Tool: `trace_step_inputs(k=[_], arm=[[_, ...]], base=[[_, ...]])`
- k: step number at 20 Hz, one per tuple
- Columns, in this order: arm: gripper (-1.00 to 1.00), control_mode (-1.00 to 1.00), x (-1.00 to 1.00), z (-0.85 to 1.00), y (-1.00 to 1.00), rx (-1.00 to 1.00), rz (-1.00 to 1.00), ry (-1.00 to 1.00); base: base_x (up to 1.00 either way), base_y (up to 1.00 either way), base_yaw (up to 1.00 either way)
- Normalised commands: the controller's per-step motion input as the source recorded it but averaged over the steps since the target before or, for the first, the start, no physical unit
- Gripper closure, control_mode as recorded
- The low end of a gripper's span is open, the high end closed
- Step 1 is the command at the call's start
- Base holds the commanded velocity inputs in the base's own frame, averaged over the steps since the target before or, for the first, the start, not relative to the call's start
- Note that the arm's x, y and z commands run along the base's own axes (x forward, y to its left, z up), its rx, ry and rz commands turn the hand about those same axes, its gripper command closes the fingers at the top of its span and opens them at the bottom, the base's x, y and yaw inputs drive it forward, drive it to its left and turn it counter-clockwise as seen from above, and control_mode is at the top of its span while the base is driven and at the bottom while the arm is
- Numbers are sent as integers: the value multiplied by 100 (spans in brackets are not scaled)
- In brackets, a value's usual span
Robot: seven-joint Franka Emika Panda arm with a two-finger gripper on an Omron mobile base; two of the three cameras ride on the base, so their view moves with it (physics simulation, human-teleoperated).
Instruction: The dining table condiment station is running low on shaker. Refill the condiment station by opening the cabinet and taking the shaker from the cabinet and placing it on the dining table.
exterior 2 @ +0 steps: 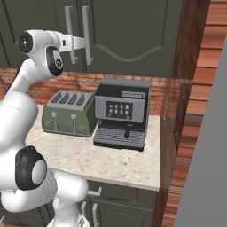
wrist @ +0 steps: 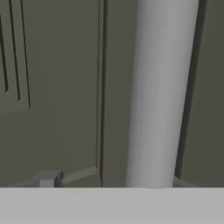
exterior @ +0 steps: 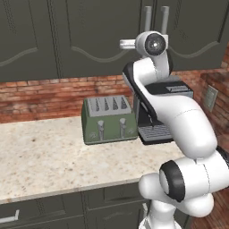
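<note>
From the left base view, the arm rises from the lower right and reaches up to the cabinet (exterior: pixel 103 38), whose dark grey-green doors with arched panels are both shut. The wrist hides the end effector here, so its fingers cannot be made out. Two pale bar handles (exterior: pixel 164 18) stick up just above the wrist, at the seam where the doors meet. The arm is held this high, I judge, because a handle must be pulled before anything inside can be reached. Below, a green toaster (exterior: pixel 108 120) and a coffee machine (exterior: pixel 166 129) stand on the speckled bench (exterior: pixel 44 156).

From the right base view, the end effector (exterior 2: pixel 76 43) points sideways at the left of the two handles (exterior 2: pixel 69 31) and seems to touch it or sit just beside it. Whether the fingers are spread or closed on the bar I cannot tell.

The hand view looks straight along the end effector: a pale handle (wrist: pixel 162 92) runs top to bottom, very close, with the door seam just beside it. The shaker is presumably behind the closed doors, so nothing can be said of its look.
</note>
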Motion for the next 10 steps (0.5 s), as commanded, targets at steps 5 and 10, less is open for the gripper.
trace_step_inputs(k=[5,10], arm=[[100,-100,6,0,0,0,0,0],[100,-100,7,-1,0,0,0,2]], base=[[0,0,0],[0,0,0]])
